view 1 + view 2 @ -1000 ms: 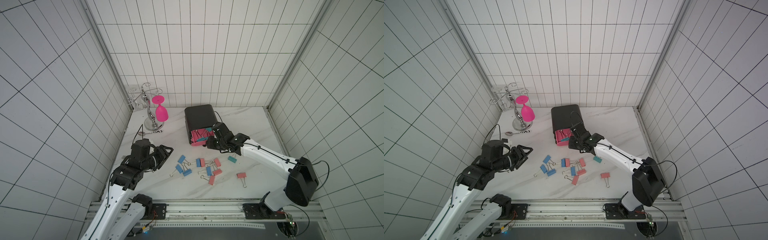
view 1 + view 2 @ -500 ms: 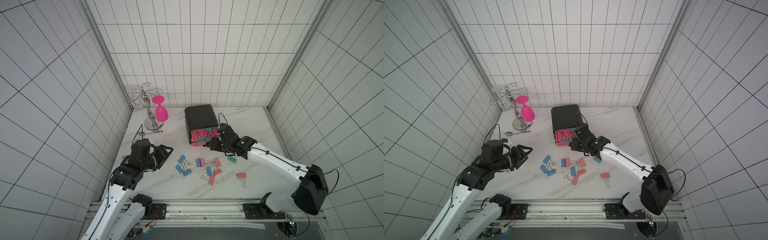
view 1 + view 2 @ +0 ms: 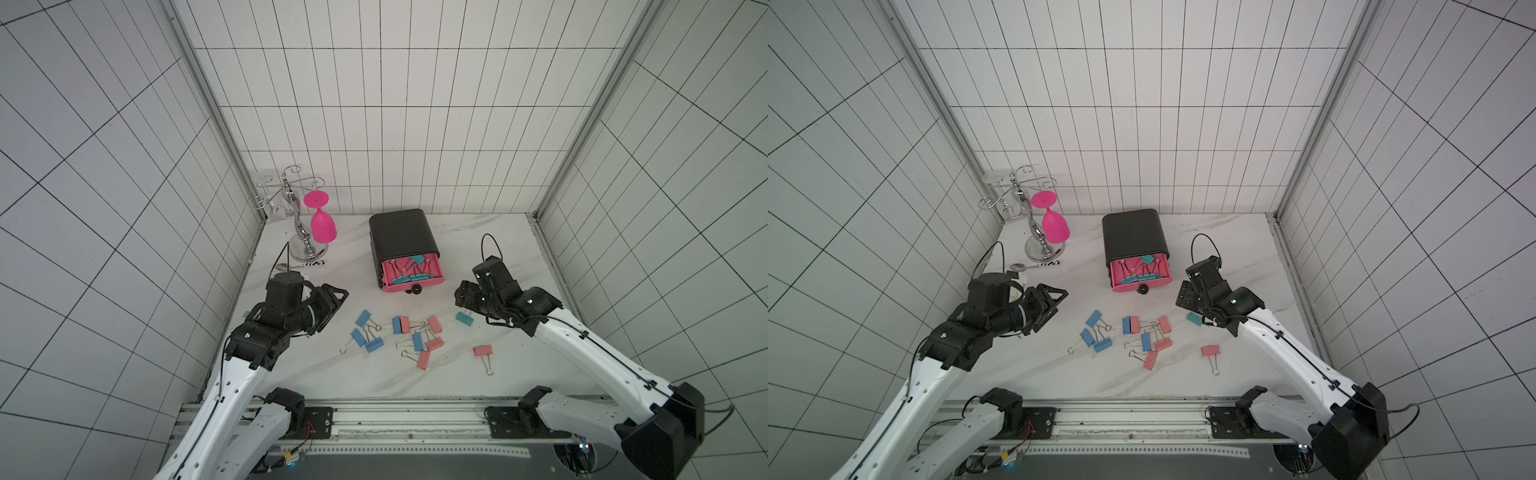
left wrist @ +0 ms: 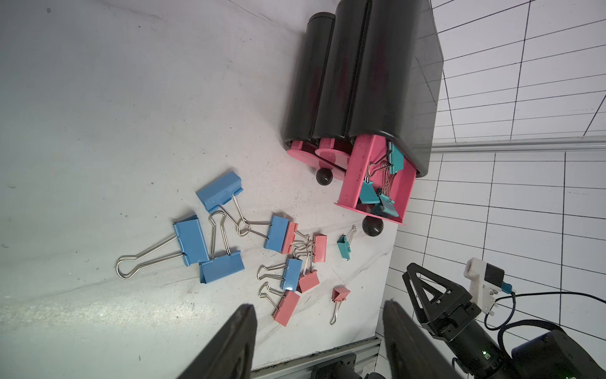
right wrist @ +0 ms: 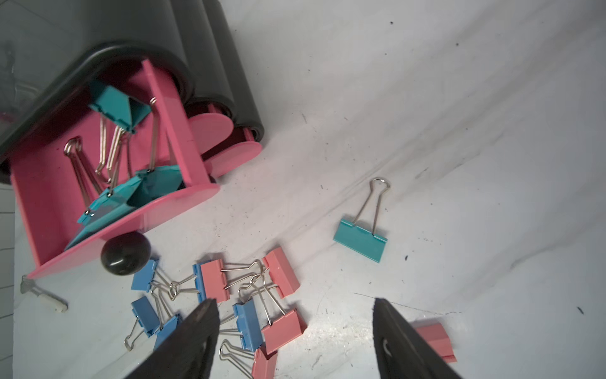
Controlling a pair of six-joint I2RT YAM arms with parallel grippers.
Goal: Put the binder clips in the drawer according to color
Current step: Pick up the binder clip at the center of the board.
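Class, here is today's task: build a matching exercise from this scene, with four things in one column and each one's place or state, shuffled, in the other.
1. lone teal clip
2. top drawer
3. pink goblet
4. right end effector

A. hanging upside down on the silver rack
B. open, holding nothing
C. lying on the table, outside the drawers
D. pulled out, teal clips inside

Pairs: 1-C, 2-D, 3-A, 4-B

A lab test cell: white tiled walls (image 3: 395,124) box in a marble tabletop (image 3: 457,374).
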